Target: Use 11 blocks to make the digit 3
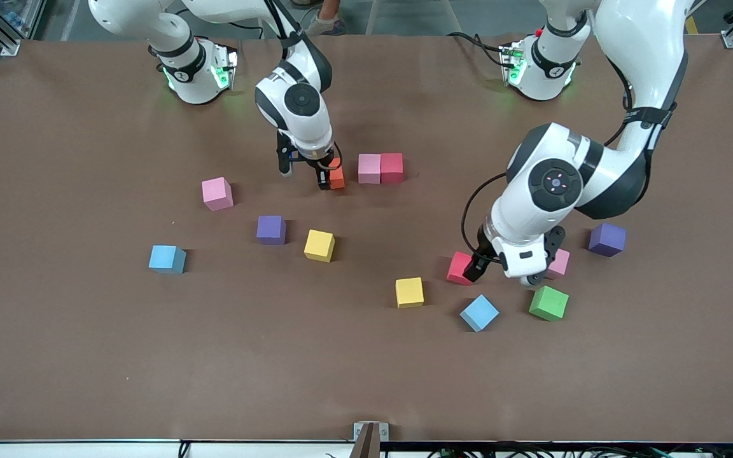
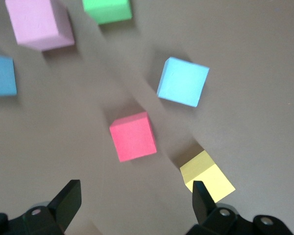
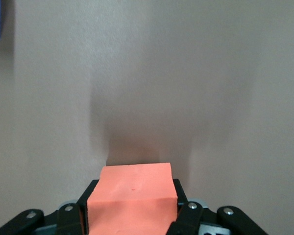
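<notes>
My right gripper [image 1: 328, 175] is shut on the orange block [image 1: 337, 177], held low at the table beside a pink block [image 1: 369, 168] and a red block [image 1: 392, 167] that touch in a row. A small gap separates orange from pink. In the right wrist view the orange block [image 3: 134, 196] fills the right gripper [image 3: 134, 208]. My left gripper [image 1: 508, 270] is open and empty, held high between a red block [image 1: 459, 267] and a pink block [image 1: 558, 262]. The left wrist view shows the left gripper [image 2: 134, 200] short of that red block [image 2: 133, 136].
Loose on the table are a pink [image 1: 217, 193], two purple [image 1: 271, 229] [image 1: 607, 239], two yellow [image 1: 319, 245] [image 1: 409, 292], two light blue [image 1: 167, 259] [image 1: 479, 312] cubes and a green cube [image 1: 549, 303]. Another blue cube [image 2: 1, 75] shows only in the left wrist view.
</notes>
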